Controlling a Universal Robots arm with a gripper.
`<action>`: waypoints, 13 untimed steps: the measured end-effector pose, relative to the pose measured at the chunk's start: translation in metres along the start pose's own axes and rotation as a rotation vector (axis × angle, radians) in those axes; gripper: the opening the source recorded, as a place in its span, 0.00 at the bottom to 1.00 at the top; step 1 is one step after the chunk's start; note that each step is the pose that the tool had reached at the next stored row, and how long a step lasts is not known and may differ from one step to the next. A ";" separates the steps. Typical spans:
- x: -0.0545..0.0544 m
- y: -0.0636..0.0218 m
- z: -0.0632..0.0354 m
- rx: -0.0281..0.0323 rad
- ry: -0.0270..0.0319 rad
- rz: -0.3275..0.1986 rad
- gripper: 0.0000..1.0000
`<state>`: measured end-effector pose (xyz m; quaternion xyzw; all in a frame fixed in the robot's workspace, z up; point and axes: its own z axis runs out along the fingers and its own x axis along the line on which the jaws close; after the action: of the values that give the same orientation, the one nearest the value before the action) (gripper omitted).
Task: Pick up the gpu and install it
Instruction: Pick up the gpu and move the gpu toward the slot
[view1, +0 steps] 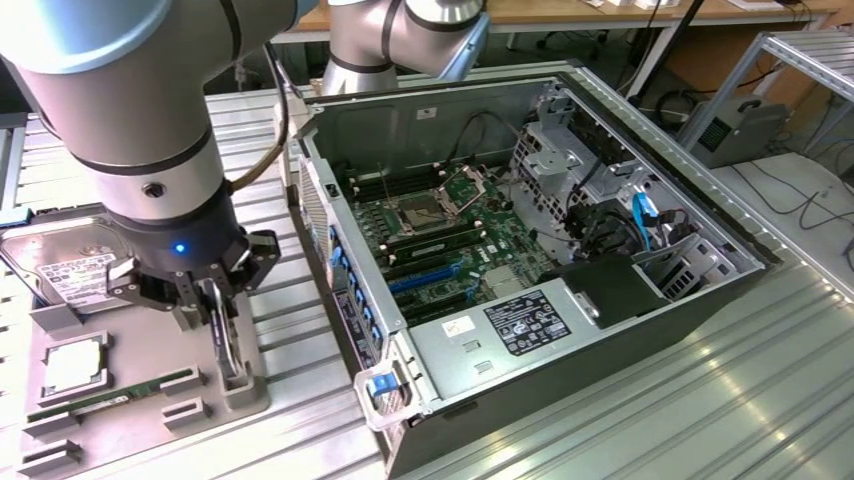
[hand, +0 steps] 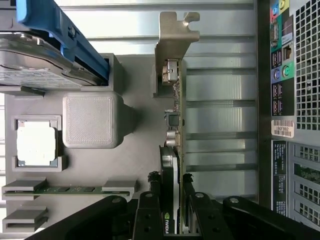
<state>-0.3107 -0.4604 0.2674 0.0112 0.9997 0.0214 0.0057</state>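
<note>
The pincer pinches the gpu, one finger on each face. The gpu stands on edge in the grey tray on the table, beside the case.

The gpu stands on the tray, exterior view's left of the case.

Bright, even overhead light; glare streaks the ribbed metal table, shadows soft.
</note>
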 end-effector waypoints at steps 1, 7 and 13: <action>0.000 0.0000 -0.0015 0.0001 0.0000 0.000 0.27; 0.000 0.0008 -0.0181 0.0026 -0.0001 0.000 0.27; 0.000 0.0015 -0.0328 0.0061 -0.0002 0.000 0.27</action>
<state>-0.3107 -0.4604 0.3002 0.0112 0.9998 0.0183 0.0058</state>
